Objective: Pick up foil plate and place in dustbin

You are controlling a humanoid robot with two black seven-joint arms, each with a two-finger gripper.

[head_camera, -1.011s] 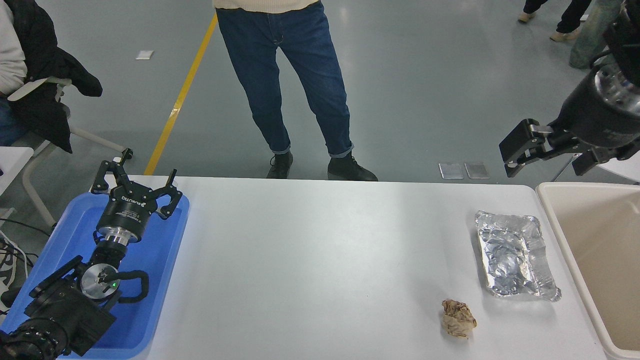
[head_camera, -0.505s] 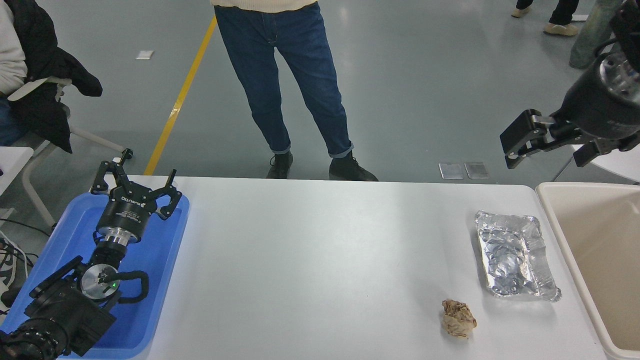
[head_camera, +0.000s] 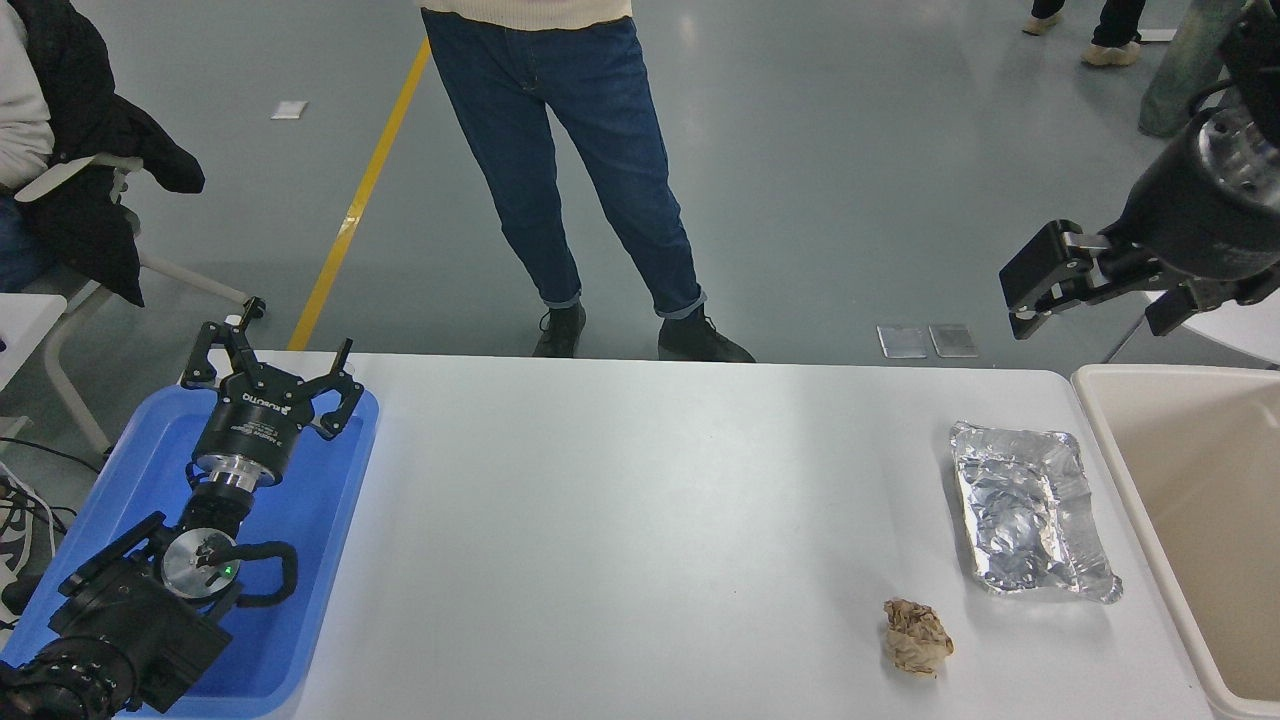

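Right claw [head_camera: 1095, 290] has lifted slightly since the earlier frame and hangs released, empty, above and beyond the foil plate [head_camera: 1030, 512]. Foil plate lies flat on the white tabletop [head_camera: 640, 520], just beside the dustbin [head_camera: 1190, 520]. Crumpled brown paper ball [head_camera: 916, 637] sits near the plate's near corner. Left claw [head_camera: 268, 365], released, parked over blue tray [head_camera: 320, 520], far from the plate.
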